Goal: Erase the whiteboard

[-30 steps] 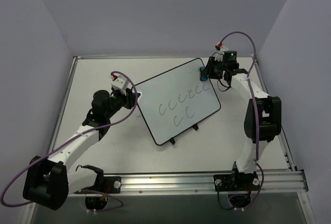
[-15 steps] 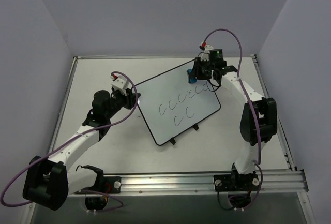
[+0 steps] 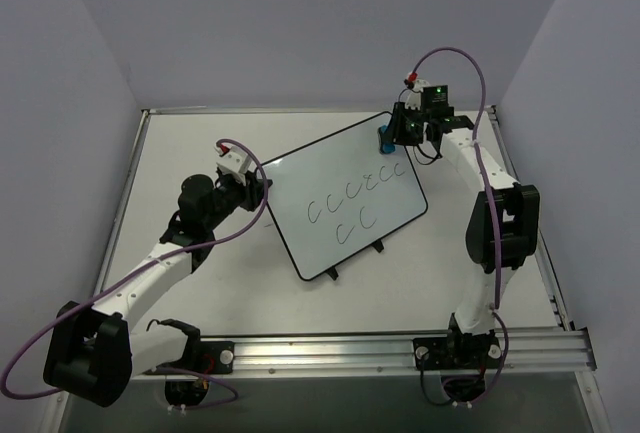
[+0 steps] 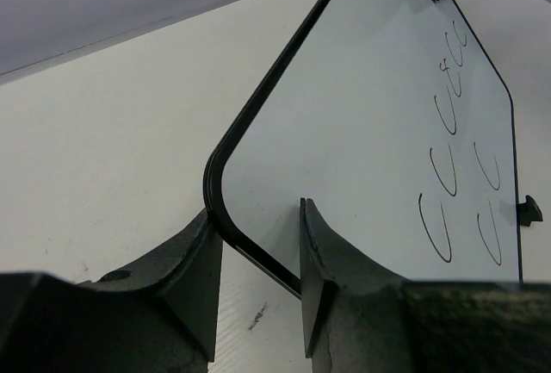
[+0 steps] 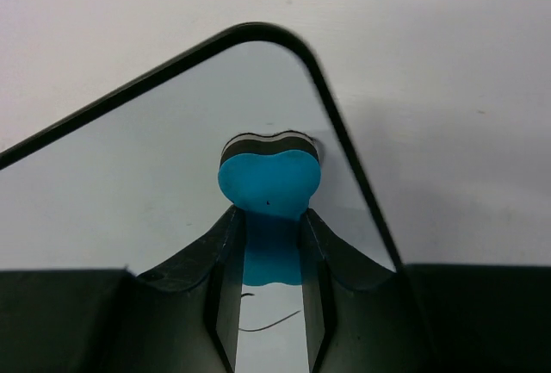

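Note:
The whiteboard [image 3: 345,208] lies slanted mid-table, with several black "c" marks [image 3: 352,191] on it. My left gripper [image 3: 263,191] is closed over its left corner. In the left wrist view the board's black frame [image 4: 258,257] runs between my two fingers, and the white face [image 4: 379,132] stretches away. My right gripper [image 3: 392,135] is shut on the blue bone-shaped eraser [image 3: 384,136] at the board's far right corner. In the right wrist view the eraser [image 5: 269,183] is pinched between my fingers and its head rests on the board [image 5: 129,192] just inside the rounded corner.
Two small black feet [image 3: 378,245] stick out from the board's near long edge; one shows in the left wrist view [image 4: 529,211]. A metal rail [image 3: 330,351] carries both arm bases at the near edge. Grey walls close in the table on three sides.
My right gripper swung left over the board with the eraser, then back right but not quite as far, to the far corner. The left arm, the board and the marks look unchanged.

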You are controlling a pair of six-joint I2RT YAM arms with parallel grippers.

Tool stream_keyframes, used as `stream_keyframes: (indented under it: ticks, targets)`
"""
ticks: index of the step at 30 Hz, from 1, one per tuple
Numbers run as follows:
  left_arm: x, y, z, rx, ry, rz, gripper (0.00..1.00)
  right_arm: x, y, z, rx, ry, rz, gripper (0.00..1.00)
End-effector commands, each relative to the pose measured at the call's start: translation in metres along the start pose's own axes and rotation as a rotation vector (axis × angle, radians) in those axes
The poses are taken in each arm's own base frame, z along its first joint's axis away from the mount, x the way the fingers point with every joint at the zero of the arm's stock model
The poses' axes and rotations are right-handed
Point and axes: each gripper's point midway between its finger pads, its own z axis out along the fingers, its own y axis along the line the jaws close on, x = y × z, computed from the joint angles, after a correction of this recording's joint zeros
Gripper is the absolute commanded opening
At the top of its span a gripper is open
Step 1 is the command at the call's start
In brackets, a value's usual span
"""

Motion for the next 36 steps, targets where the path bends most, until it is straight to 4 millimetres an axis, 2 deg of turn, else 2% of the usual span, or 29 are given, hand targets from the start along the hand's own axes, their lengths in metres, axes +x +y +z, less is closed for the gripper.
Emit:
stream_keyframes:
  ticks: [1, 5, 7, 9, 16, 19, 20, 22, 23, 28, 31, 36]
  targets:
    - [0.054, 0.021, -0.007, -0.044, 0.198, 0.235, 0.02, -0.002, -0.024, 0.002, 0.027, 0.022, 0.041, 0.0]
    - [0.055, 0.022, -0.007, -0.047, 0.202, 0.233, 0.02, -0.003, -0.034, 0.003, 0.041, 0.021, 0.049, 0.0]
    - [0.055, 0.022, -0.007, -0.047, 0.202, 0.235, 0.02, 0.002, -0.044, 0.004, 0.055, 0.026, 0.065, 0.0]
    - [0.055, 0.021, -0.007, -0.046, 0.202, 0.235, 0.02, 0.007, -0.044, 0.004, 0.04, 0.036, 0.076, 0.0]
    - [0.055, 0.022, -0.007, -0.047, 0.202, 0.237, 0.02, -0.004, -0.014, 0.0, -0.023, 0.021, 0.041, 0.0]
    - [0.055, 0.022, -0.006, -0.047, 0.202, 0.238, 0.02, -0.001, 0.007, -0.004, -0.052, 0.019, 0.005, 0.0]
    - [0.056, 0.022, -0.006, -0.045, 0.203, 0.239, 0.02, 0.008, 0.009, -0.003, -0.053, 0.032, 0.006, 0.0]
    - [0.056, 0.022, -0.006, -0.045, 0.203, 0.239, 0.02, 0.008, 0.017, -0.01, -0.067, 0.016, 0.004, 0.0]
    - [0.055, 0.021, -0.006, -0.044, 0.203, 0.24, 0.02, 0.015, 0.018, -0.011, -0.072, 0.025, 0.01, 0.0]
    - [0.056, 0.021, -0.007, -0.047, 0.204, 0.238, 0.02, 0.014, 0.031, -0.017, -0.095, 0.028, -0.016, 0.0]
    - [0.055, 0.021, -0.007, -0.044, 0.202, 0.241, 0.02, 0.015, 0.025, -0.018, -0.072, 0.027, -0.016, 0.0]
    - [0.056, 0.019, -0.007, -0.041, 0.208, 0.244, 0.02, -0.002, -0.026, -0.025, 0.075, -0.051, 0.04, 0.0]
